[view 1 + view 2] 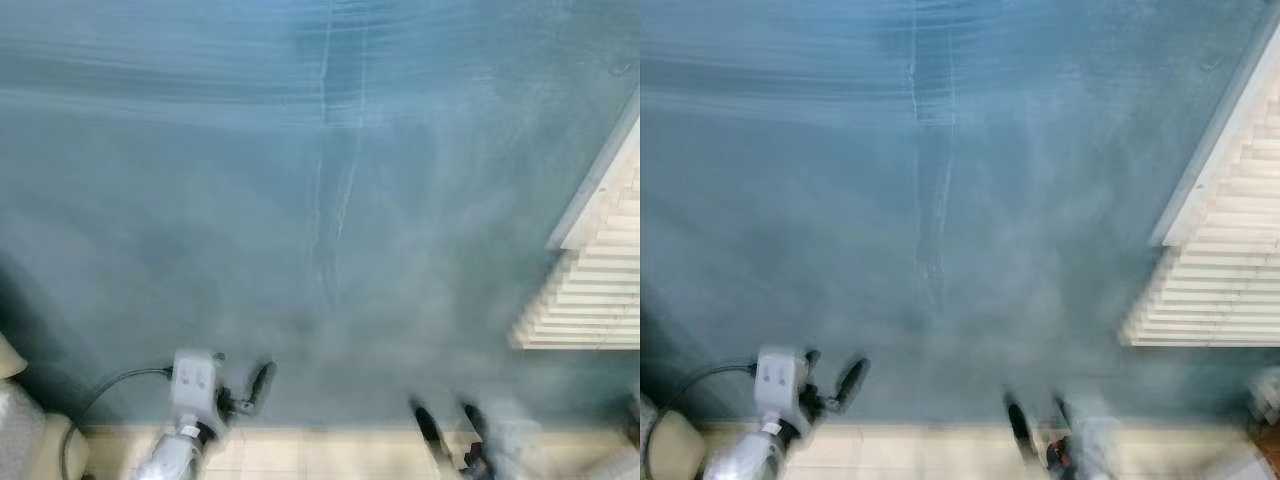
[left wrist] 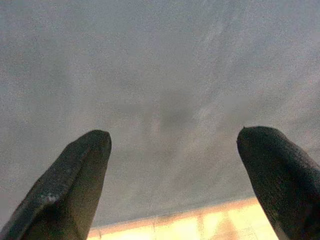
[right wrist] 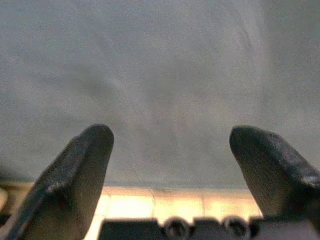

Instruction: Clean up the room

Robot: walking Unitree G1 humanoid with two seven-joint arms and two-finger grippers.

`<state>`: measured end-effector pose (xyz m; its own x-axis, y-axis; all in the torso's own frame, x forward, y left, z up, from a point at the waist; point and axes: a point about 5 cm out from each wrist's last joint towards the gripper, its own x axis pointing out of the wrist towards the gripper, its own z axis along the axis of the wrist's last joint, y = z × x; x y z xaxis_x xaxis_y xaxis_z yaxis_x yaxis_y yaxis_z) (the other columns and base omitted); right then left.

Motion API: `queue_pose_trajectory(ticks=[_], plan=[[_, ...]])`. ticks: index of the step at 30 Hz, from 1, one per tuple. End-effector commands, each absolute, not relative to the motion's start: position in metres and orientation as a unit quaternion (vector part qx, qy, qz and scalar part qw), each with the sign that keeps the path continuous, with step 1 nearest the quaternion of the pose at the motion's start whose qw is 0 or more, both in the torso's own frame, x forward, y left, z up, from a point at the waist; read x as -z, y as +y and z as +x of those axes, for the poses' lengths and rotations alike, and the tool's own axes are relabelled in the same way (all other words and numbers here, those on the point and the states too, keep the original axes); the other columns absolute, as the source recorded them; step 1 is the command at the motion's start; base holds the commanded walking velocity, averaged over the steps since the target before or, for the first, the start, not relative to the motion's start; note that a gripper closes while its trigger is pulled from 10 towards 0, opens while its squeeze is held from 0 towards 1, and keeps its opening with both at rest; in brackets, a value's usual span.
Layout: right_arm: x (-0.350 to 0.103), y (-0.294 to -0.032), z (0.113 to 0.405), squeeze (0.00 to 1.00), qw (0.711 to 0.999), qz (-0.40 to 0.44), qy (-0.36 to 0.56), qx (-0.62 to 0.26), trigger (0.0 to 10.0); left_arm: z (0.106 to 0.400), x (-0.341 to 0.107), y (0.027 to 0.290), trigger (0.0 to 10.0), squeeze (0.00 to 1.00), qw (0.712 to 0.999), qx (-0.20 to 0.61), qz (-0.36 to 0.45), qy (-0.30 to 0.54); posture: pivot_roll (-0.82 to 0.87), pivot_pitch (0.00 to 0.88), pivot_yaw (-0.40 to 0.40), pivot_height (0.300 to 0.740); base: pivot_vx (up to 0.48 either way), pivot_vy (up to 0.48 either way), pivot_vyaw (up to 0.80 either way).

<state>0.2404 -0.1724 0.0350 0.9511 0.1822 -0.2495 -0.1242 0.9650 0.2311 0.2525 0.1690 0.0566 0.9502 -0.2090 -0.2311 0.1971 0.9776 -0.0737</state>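
Left claw (image 1: pixel 250 392) sits at the lower left of the head view, fingers spread wide and holding nothing; its wrist view shows two black fingertips (image 2: pixel 82 165) well apart in front of a blue-grey wall. Right claw (image 1: pixel 450 425) sits at the lower centre-right, blurred, also spread wide and empty; its wrist view shows two fingertips (image 3: pixel 87 155) apart in front of the same surface.

One large blue-grey surface (image 1: pixel 320 200), a painted wall, takes up most of the head view. Two faint pale lines (image 1: pixel 325 180) run down its middle from the upper edge. No loose item for tidying can be made out on it; the picture is smeared by motion.

One white slatted panel (image 1: pixel 595 290), like a louvred shutter or blind, lies at the right edge, partly over the wall. One strip of pale tiled floor (image 1: pixel 330 450) runs along the bottom, below the wall's edge. One beige rounded object (image 1: pixel 40 440) shows in the lower left corner; what it is cannot be told. One dark cable (image 1: pixel 110 385) loops beside the left arm.
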Motion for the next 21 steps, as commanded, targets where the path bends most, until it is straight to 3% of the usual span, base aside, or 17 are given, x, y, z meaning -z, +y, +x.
queue_pose_trajectory(ticks=[1,7,13,17,21], plan=[[-0.045,-0.168,0.250,0.00,0.985,0.109,0.118,-0.064,10.0,0.258,-0.060,0.171,10.0,0.00,0.988,0.109,-0.019,0.112,0.04,0.000,-0.047,0.740,0.000,0.000,0.00],[-0.034,-0.170,0.249,0.00,0.984,0.089,0.140,-0.063,10.0,0.254,-0.056,0.175,10.0,0.00,0.987,0.118,0.003,0.113,0.05,0.000,-0.051,0.740,0.000,-0.196,0.72],[-0.026,-0.175,0.239,0.00,0.983,0.099,0.147,-0.050,10.0,0.256,-0.053,0.171,10.0,0.00,0.979,0.125,0.109,0.119,0.05,0.000,-0.040,0.740,0.000,0.000,0.66],[-0.026,-0.175,0.245,0.00,0.982,0.104,0.148,-0.053,10.0,0.262,-0.062,0.175,10.0,0.00,0.990,0.089,0.061,0.088,0.04,0.000,-0.012,0.740,0.354,-0.316,0.60],[-0.029,-0.177,0.255,0.00,0.982,0.100,0.142,-0.069,10.0,0.274,-0.071,0.167,10.0,0.00,0.992,0.088,0.045,0.073,0.04,0.000,-0.023,0.740,0.000,0.000,0.58]])
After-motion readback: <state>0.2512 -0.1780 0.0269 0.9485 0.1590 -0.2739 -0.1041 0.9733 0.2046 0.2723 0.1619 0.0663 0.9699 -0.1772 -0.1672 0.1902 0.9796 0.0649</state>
